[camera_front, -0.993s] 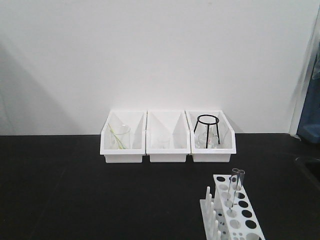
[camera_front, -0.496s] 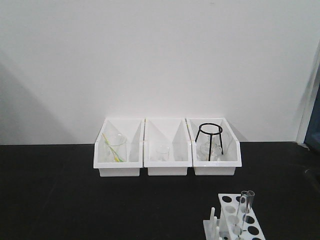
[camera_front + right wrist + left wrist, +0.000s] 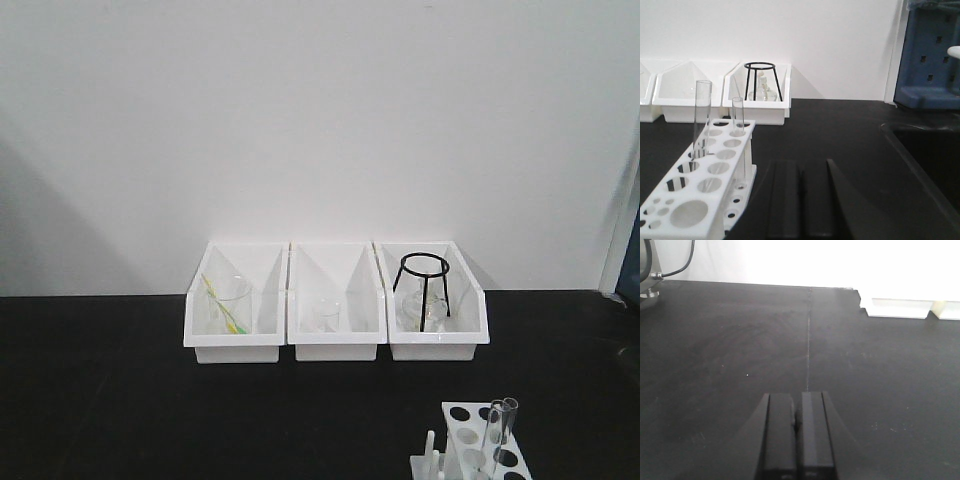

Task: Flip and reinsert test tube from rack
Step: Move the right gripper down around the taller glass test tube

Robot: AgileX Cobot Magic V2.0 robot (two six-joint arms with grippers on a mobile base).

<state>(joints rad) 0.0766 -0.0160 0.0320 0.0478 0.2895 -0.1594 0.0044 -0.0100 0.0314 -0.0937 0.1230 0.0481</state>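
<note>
The white rack [image 3: 715, 172] stands at the left of the right wrist view and at the bottom right of the front view [image 3: 470, 440]. Two clear test tubes stand upright in its far holes: a taller one [image 3: 701, 117] and a shorter one [image 3: 738, 122]. In the front view they overlap [image 3: 497, 430]. My right gripper [image 3: 800, 167] is shut and empty, low over the black table just right of the rack. Far from the rack, my left gripper [image 3: 800, 399] is shut and empty over bare black table. Neither gripper appears in the front view.
Three white bins [image 3: 336, 345] line the back wall; they hold a beaker with a yellow-green stick [image 3: 232, 303], a small beaker [image 3: 326, 315] and a black tripod stand [image 3: 424, 290]. A sunken sink [image 3: 930, 165] and a blue panel [image 3: 930, 55] lie to the right.
The whole front view has shifted: the bins now sit lower in frame and the rack has slid toward the bottom right edge. The tubes stay upright in the rack.
</note>
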